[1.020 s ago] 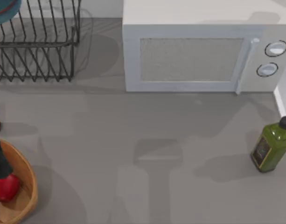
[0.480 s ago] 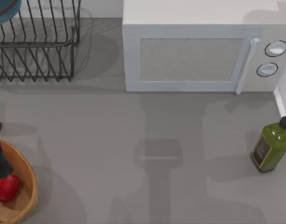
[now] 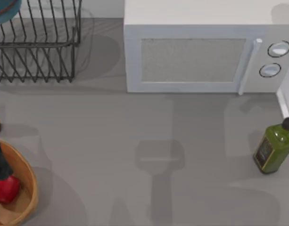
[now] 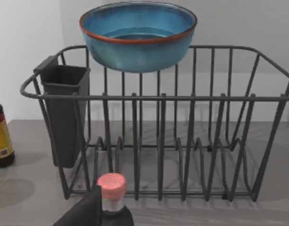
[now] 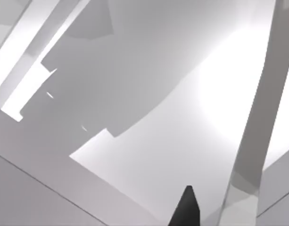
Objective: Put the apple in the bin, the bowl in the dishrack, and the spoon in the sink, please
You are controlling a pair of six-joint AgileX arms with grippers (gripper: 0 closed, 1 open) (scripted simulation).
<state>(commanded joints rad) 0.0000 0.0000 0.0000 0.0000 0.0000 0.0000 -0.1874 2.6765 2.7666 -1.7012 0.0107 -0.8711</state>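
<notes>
Bowl (image 4: 137, 35) perched high on dishrack (image 4: 158, 141) back rim, job half-settled; apple (image 3: 4, 188) down in bin (image 3: 27, 186) at table's left edge, beside dark arm; tool states impossible to tell; spoon unplaced.

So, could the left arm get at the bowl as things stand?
Probably yes, from above: the bowl perches on the far top rim of the dishrack, with nothing over it. Straight ahead from the left wrist view, the upright bars stand in the way.
</notes>
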